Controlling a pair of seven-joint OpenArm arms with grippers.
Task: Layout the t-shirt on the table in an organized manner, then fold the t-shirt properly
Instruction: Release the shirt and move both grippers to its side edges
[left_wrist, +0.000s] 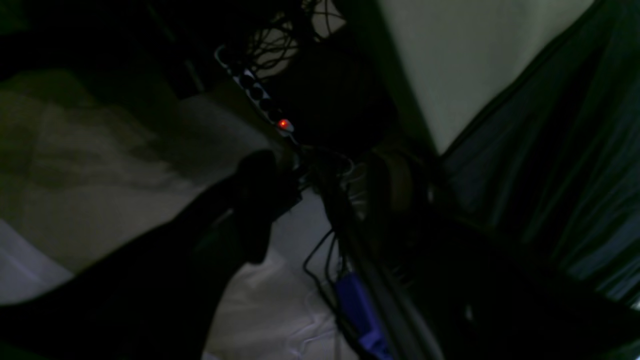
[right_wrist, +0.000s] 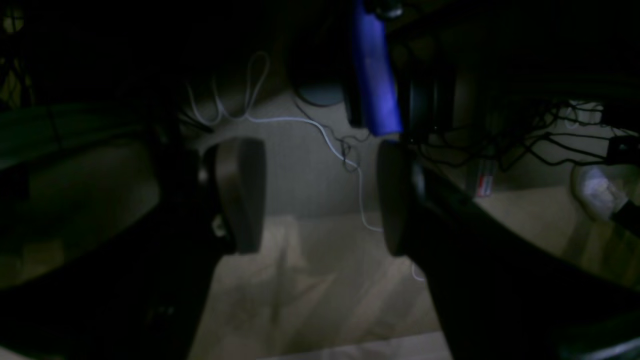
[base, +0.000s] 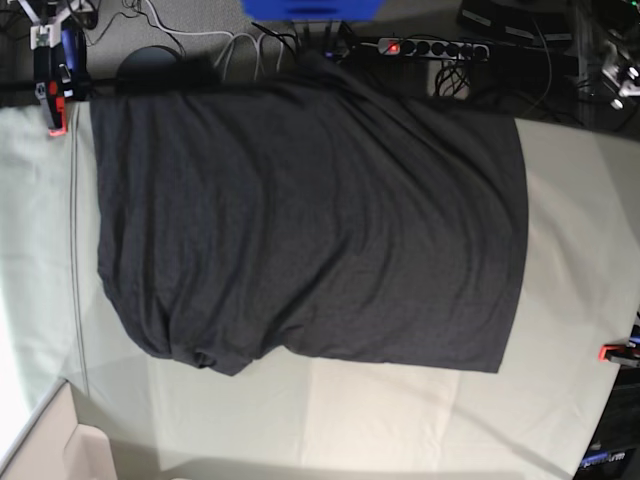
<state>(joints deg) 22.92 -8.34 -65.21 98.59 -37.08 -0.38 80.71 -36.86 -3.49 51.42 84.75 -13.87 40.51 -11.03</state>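
The charcoal t-shirt (base: 310, 220) lies spread across the table (base: 580, 250), plain side up, its near-left corner bunched and its far edge at the table's far rim. Only parts of both arms show in the base view, at its top corners. In the dim left wrist view my left gripper (left_wrist: 325, 195) has its dark fingers (left_wrist: 255, 200) apart with only cables seen between them, and t-shirt fabric (left_wrist: 560, 165) hangs close on the right beside the pale table (left_wrist: 465, 65). My right gripper (right_wrist: 317, 197) is open over the floor past the table edge, its two pads (right_wrist: 240, 195) wide apart and empty.
A power strip (base: 430, 47) with a red light and tangled cables lie on the floor beyond the far edge, next to a blue object (base: 310, 8). Red clamps (base: 55, 105) grip the far-left edge, and another clamp (base: 618, 352) sits at the right edge.
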